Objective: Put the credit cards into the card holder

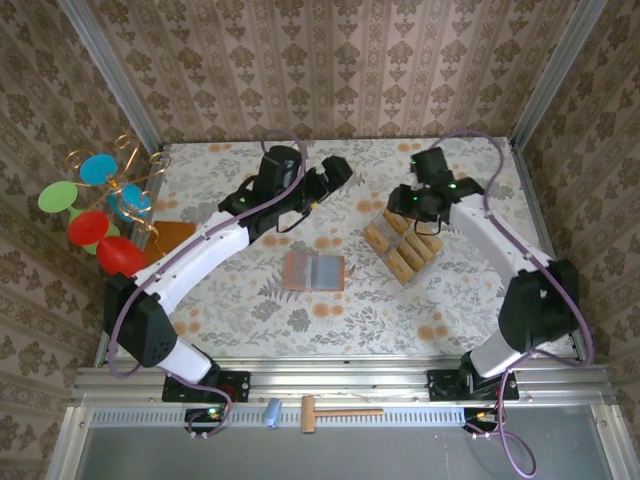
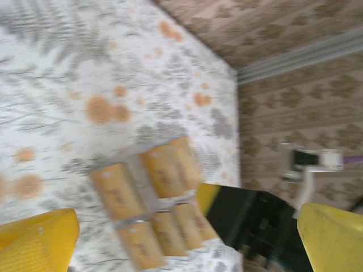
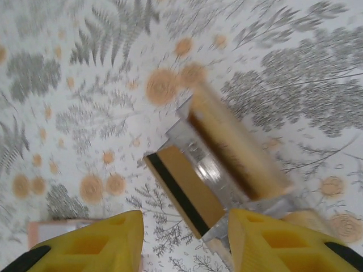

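1. Flat tan-gold rectangular credit cards (image 1: 402, 245) lie right of centre in the top view, with the reddish-brown leather card holder (image 1: 315, 270) unfolded at centre.
2. The nearer right gripper (image 3: 184, 238), half-parted, hovers above one black-striped card (image 3: 184, 190) that slants upper-left to lower-right; it is not pinched.
3. The left gripper (image 1: 338, 172) gapes wide, empty.

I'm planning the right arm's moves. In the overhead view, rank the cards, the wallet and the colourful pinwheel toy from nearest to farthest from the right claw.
1. Cards: right next to the right claw, on its near side.
2. Wallet: middle of the table, lying open.
3. Pinwheel toy: far left edge.
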Robot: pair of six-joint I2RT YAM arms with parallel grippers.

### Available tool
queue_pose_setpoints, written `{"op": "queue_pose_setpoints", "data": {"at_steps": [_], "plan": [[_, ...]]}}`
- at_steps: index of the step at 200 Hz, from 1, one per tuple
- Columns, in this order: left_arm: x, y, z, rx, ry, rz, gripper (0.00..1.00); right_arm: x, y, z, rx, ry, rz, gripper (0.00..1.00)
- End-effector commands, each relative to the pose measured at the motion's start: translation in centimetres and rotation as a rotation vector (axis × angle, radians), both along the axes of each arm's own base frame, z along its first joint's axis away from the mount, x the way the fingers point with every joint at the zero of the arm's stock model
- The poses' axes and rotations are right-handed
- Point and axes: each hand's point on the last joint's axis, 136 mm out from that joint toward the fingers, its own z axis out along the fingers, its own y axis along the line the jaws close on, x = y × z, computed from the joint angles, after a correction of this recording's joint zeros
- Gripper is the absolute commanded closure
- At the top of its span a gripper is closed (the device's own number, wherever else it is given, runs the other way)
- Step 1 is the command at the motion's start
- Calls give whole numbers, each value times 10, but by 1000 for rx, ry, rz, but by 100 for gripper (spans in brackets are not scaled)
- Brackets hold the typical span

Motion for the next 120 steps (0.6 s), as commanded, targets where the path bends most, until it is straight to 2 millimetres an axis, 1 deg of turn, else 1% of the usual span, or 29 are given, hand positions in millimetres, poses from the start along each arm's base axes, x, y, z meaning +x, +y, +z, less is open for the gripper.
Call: {"op": "queue_pose_setpoints", "data": {"at_steps": [1, 15, 22, 32, 46, 52, 54, 56, 71, 88, 120], "plan": [[3, 39, -20, 63, -14, 57, 0, -4, 5, -10, -164, 43, 84, 56], [5, 59, -42, 77, 3, 89, 0, -2, 13, -17, -223, 59, 128, 56], [6, 69, -49, 88, -4, 98, 0, -2, 17, -22, -249, 71, 147, 57], [6, 84, -65, 109, 14, 119, 0, 0, 20, -28, -294, 82, 167, 57], [6, 99, -80, 153, 23, 118, 0, 1, 21, -33, -351, 93, 188, 59], [3, 100, -85, 173, 31, 102, 0, 1, 22, -35, -372, 99, 196, 59], [6, 108, -88, 180, 35, 117, 0, 1, 22, -36, -379, 101, 197, 60], [7, 111, -89, 189, 36, 120, 0, 1, 22, -37, -386, 105, 199, 60], [4, 122, -102, 244, 60, 113, 0, 0, 23, -43, -426, 116, 219, 61], [1, 127, -110, 272, 74, 100, 0, -2, 24, -50, -457, 133, 236, 62], [-3, 129, -116, 269, 94, 85, 0, -2, 22, -62, -499, 157, 244, 65]]}}
